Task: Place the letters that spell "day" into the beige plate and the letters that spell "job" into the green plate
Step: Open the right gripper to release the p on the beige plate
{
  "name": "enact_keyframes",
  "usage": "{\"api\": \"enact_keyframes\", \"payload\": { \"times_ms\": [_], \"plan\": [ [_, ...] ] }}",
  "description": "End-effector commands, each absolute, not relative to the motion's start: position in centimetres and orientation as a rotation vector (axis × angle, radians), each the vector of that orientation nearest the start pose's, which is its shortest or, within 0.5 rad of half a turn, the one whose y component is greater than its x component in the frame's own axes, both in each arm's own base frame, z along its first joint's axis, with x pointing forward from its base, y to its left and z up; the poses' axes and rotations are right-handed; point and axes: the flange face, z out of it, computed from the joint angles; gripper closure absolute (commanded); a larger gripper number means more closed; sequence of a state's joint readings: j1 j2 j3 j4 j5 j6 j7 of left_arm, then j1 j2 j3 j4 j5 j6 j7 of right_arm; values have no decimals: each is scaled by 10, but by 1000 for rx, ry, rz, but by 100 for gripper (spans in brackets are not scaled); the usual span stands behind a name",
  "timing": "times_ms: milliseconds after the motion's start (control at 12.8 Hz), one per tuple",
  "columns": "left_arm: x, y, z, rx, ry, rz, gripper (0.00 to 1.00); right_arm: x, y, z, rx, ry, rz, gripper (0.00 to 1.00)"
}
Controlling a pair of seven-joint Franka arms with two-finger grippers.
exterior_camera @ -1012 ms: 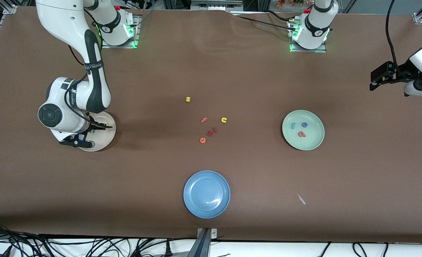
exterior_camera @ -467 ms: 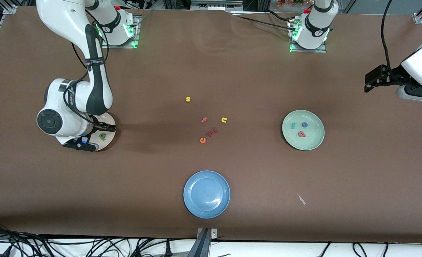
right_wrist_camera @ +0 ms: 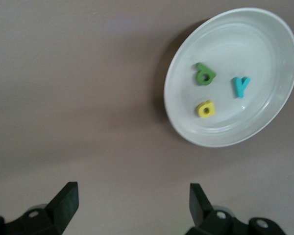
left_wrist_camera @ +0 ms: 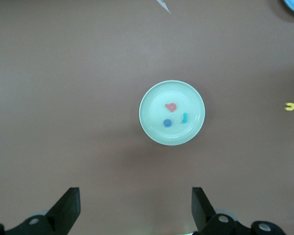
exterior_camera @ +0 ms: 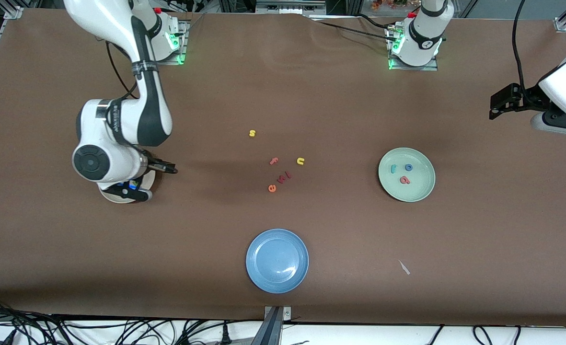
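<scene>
Lifting up off the round cream-beige plate at middle left, the right end effector is wide open and empty. Green "d", yellow "a" and teal "y" lie inside. The round pale green plate, middle right, holds teal "j", blue "o" and pink "b". The left end effector waits open, upper right.

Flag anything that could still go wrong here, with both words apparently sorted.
The right gripper, open, hangs well up beside the beige plate holding d, a, y; dipping again, it might clip the rim. The leftover letters lie mid-table, where a sweeping arm could scatter them. The left gripper, also open, waits high up, off to the upper right of the green plate.
</scene>
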State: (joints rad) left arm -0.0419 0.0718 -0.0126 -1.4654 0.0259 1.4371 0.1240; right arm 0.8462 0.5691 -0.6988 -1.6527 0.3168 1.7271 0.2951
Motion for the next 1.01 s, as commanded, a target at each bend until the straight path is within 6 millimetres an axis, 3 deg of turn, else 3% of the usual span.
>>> {"api": "enact_keyframes", "payload": {
  "times_ms": [0,389,467,778,934],
  "plan": [
    [552,-25,637,-3091,259,157,0,608,184,332,-3212,405,556,0],
    [549,-28,638,-3095,281,181,0,611,190,362,-3201,345,494,0],
    [548,-36,639,-3088,292,177,0,611,189,375,-3178,335,473,0],
    [548,-43,638,-3087,270,183,0,610,170,399,-3167,204,473,0],
    [547,-40,639,-3082,266,188,0,614,148,405,-3147,176,478,0]
  ]
}}
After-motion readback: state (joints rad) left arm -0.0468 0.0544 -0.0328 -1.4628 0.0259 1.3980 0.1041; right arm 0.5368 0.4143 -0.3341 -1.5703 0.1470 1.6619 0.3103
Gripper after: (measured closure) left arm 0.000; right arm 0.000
